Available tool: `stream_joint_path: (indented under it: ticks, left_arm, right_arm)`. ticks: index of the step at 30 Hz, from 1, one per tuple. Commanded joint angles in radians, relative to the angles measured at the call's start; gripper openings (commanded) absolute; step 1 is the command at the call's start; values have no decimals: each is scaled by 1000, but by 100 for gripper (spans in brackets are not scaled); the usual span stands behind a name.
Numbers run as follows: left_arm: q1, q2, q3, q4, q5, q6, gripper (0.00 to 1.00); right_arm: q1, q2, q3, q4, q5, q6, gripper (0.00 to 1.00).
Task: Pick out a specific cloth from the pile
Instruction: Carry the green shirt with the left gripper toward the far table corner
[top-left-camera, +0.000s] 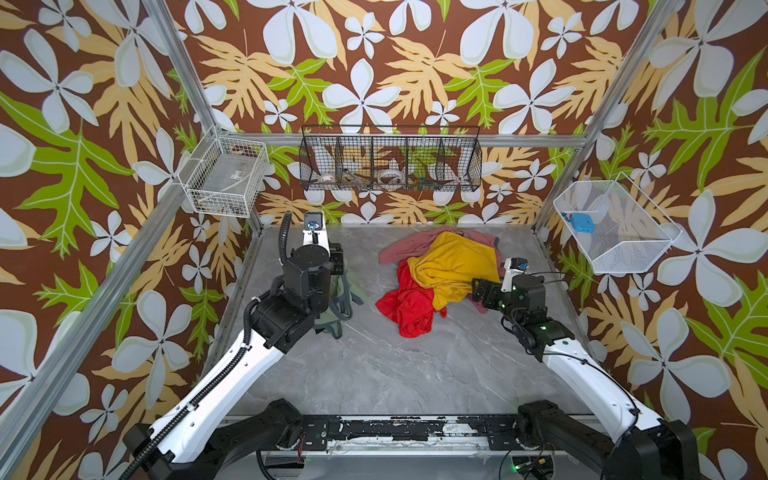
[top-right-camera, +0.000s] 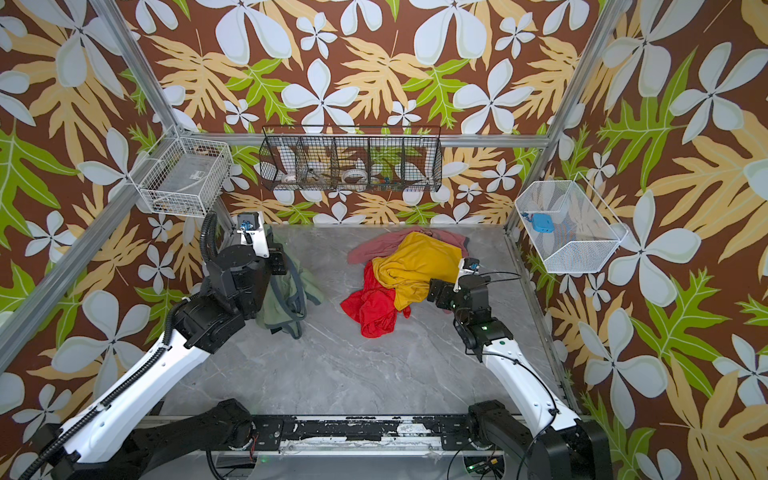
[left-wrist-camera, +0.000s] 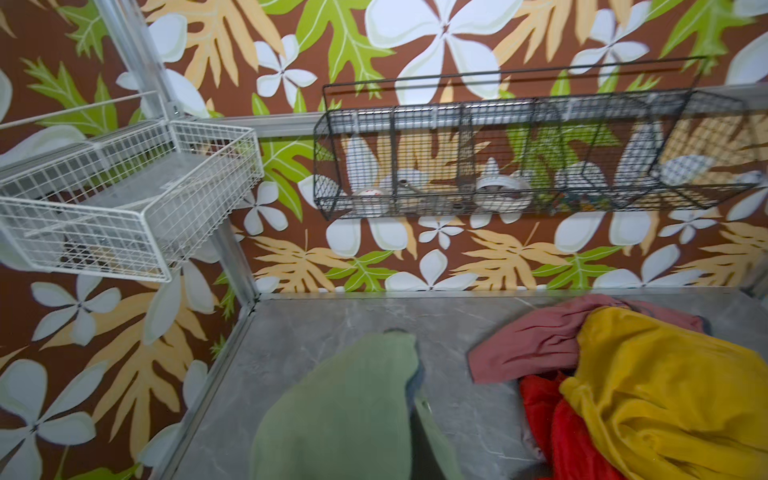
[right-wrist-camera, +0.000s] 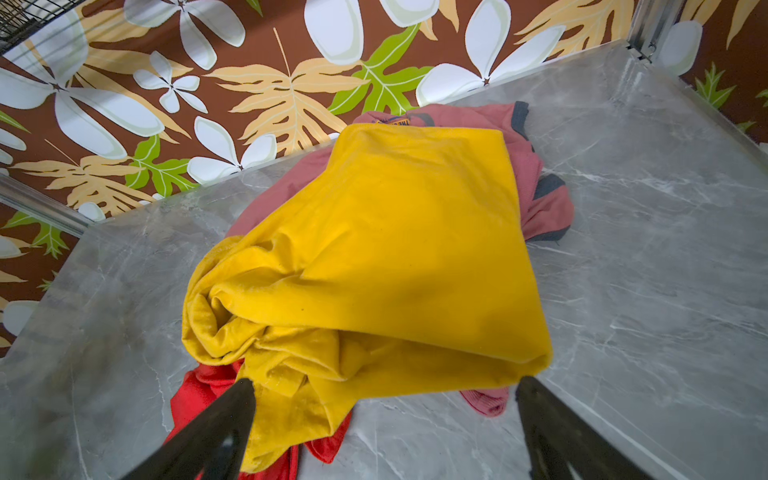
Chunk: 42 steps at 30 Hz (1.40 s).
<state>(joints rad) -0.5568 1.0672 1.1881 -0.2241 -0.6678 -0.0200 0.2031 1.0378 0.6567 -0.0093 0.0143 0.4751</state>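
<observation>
Alt text: An olive-green cloth (top-right-camera: 286, 297) with grey-blue trim bands hangs in loose folds left of centre in both top views. Its lower end seems to rest on the grey marble table (top-left-camera: 374, 374). Bare table separates it from the pile (top-left-camera: 444, 270) of mustard-yellow, red and dusty-pink cloths, which sits right of centre.

The fabric looks light, soft and limp. It will likely sag and trail, so a bunched fold or a trim band seems the surest place to pinch.

The left gripper (top-right-camera: 280, 266) is closed, apparently on the cloth's upper end, though fabric hides its fingers in the left wrist view. The left arm (top-left-camera: 232, 365) reaches in from the lower left, with its gripper held nearly level above the hanging cloth.

The right gripper (right-wrist-camera: 384, 382) stands wide apart and holds nothing. It sits low at the pile's lower right edge in both top views.
</observation>
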Motion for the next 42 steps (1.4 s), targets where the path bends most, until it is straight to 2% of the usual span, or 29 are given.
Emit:
stream_joint_path:
  ticks: [1,6,12,16,20,25,29,37,42]
  left_arm:
    - [96,28,-11,56,76,36,0]
    - [221,106,-15,169,94,95,0]
    - [247,210,65,300,77,137,0]
    - [245,194,25,359,88,27,0]
    - [247,89,-216,473,134,-108,0]
    - [247,-16,-452,443,154,-281,0]
    - [247,-105,-591,416,171,-367,0]
    - [247,-130,-626,225,260,-415,0]
    - [245,-129,-671,204,335,-475,0]
  right_arm:
    - [1,-5,5,9,-6,10,97]
    - [1,-5,-1,24,-14,24,97]
    - [1,5,3,37,-35,41,97]
    - [1,4,1,37,-45,47,96]
    - [1,-10,-10,34,-39,49,96]
    - [1,-10,-19,41,-40,51,96]
    - [1,9,-11,41,-54,50,96]
    - [1,54,4,52,-89,59,95]
    - [1,59,11,52,-91,56,94]
